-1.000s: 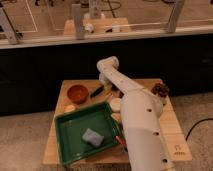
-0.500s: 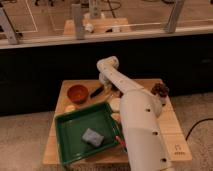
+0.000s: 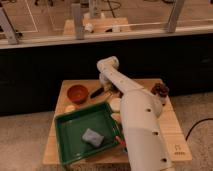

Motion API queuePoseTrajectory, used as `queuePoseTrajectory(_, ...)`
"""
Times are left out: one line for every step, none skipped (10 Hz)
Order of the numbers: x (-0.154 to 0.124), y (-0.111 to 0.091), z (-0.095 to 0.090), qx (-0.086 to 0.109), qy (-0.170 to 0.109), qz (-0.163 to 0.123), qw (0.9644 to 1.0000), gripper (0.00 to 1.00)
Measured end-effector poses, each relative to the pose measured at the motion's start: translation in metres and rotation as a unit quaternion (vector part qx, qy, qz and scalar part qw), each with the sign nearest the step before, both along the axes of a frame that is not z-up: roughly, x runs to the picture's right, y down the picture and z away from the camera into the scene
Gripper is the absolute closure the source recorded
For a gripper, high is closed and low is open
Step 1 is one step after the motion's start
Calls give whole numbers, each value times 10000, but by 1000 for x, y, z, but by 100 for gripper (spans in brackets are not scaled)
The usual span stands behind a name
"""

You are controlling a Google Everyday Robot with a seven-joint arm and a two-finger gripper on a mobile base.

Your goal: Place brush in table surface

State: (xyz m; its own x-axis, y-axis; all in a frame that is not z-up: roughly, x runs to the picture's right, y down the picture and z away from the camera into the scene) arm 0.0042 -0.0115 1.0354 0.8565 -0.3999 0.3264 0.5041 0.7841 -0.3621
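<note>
Gripper (image 3: 104, 86) sits low over tabletop (image 3: 172, 126) at the brush (image 3: 96, 92), apparently for grasping; its grasp state cannot be told.

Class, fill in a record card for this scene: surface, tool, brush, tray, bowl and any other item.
surface: wooden table
tool: tool low over the table's rear middle, beneath the arm's bend
brush: brush with a dark handle, between bowl and tool; contact with the tool unclear
tray: green tray at front left, holding a grey sponge
bowl: orange bowl at rear left
other: brown spiky object at rear right
</note>
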Motion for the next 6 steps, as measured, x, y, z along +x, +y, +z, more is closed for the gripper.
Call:
queuePoseTrajectory(4,-1,1,-11,17,36,10000,100)
queuePoseTrajectory(8,-1,1,-3,36,46,10000,100)
queuePoseTrajectory(12,-1,0,14,63,51,10000,100)
queuePoseTrajectory(15,-2,-3,38,86,85,9999,100)
queuePoseTrajectory(19,-7,-10,82,87,116,9999,100)
queuePoseTrajectory(22,-13,-17,133,77,135,9998,100)
